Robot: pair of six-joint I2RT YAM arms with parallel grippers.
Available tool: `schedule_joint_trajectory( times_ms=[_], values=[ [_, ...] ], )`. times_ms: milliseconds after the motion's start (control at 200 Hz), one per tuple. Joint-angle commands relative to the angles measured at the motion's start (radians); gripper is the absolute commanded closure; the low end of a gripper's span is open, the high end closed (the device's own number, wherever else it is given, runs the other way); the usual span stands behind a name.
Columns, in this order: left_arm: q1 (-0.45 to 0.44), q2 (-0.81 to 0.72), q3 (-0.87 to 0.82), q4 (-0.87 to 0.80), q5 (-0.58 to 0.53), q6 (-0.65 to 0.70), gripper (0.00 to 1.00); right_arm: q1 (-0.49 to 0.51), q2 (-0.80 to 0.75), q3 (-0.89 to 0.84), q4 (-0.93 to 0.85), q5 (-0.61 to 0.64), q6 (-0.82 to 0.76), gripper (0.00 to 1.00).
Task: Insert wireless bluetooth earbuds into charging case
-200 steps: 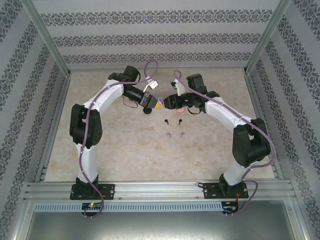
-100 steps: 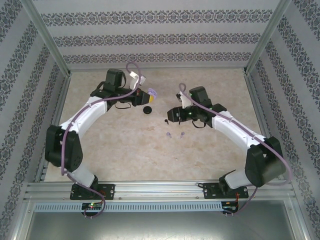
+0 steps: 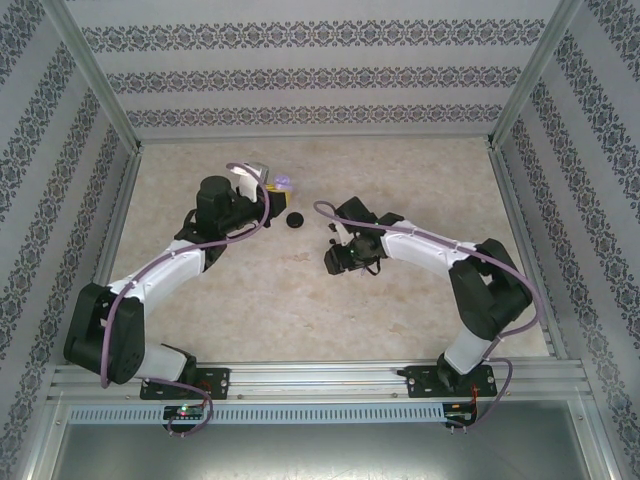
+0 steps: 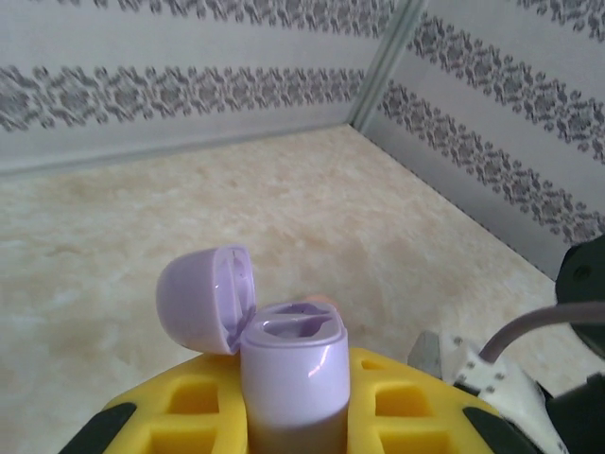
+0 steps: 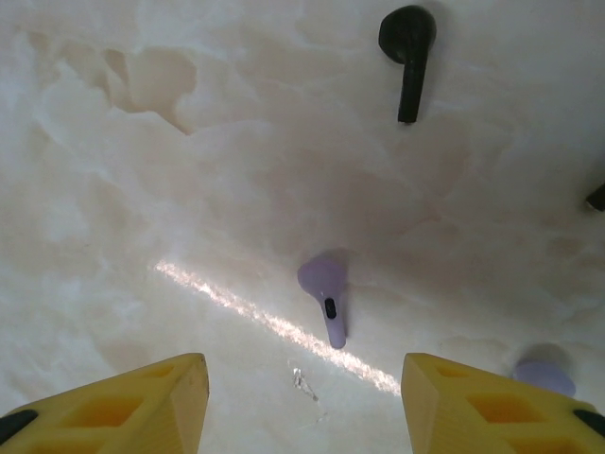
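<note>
1 lilac earbud (image 5: 543, 375) half behind a yellow finger (image 5: 501, 407), 1 black earbud (image 5: 597, 197) mostly off-frame

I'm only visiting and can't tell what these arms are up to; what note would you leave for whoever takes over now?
Left gripper: shut on the lilac case, lid open, sockets look empty.
Right gripper: open, above a lilac earbud lying on the table.
Second lilac earbud and a black earbud lie nearby; the black case sits on the table.
Done: lilac case held open. Left: pick up and seat the lilac earbuds.
</note>
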Motion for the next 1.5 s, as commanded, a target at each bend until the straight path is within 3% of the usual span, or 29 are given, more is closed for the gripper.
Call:
schedule_joint_trajectory(
  times_ms=[0,370,1219,1499],
  values=[
    [-0.01,-0.041,-0.055,0.259,-0.058,-0.031,1.0,0.024,0.045,0.056,-0.061,0.083,0.023,0.44],
    [-0.01,-0.038,-0.154,0.571,-0.155,-0.06,1.0,0.061,0.151,0.14,-0.095,0.164,0.033,0.48],
    [-0.009,-0.054,-0.13,0.544,-0.148,-0.073,1.0,0.089,0.243,0.169,-0.087,0.218,0.04,0.59],
    [-0.009,-0.045,-0.124,0.536,-0.132,-0.076,1.0,0.082,0.25,0.177,-0.08,0.208,0.045,0.67]
  ],
)
